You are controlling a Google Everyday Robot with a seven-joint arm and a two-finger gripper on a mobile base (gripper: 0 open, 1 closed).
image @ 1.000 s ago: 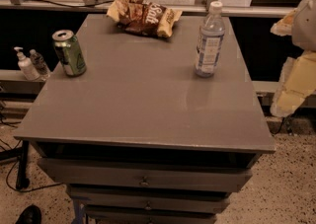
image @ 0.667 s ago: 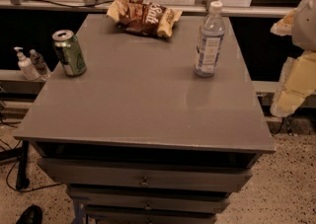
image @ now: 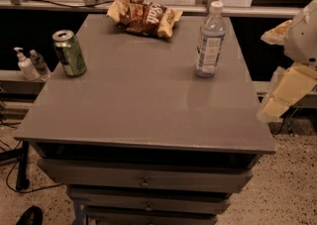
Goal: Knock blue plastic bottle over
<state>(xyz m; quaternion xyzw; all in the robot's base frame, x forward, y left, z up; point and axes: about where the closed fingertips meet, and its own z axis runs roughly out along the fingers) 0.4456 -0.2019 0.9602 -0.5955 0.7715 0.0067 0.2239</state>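
Observation:
The blue plastic bottle (image: 210,40) stands upright on the back right part of the grey table (image: 148,100). It is clear and bluish, with a white cap and a pale label. My gripper (image: 283,94) shows as pale cream parts at the right edge of the camera view. It hangs beyond the table's right side, to the right of the bottle and nearer the front, and is apart from it. It holds nothing that I can see.
A green can (image: 69,53) stands at the table's left edge. A chip bag lies at the back middle. A white pump bottle (image: 24,65) and a tiny clear bottle (image: 38,63) stand on a ledge to the left. Drawers (image: 144,182) sit below the tabletop.

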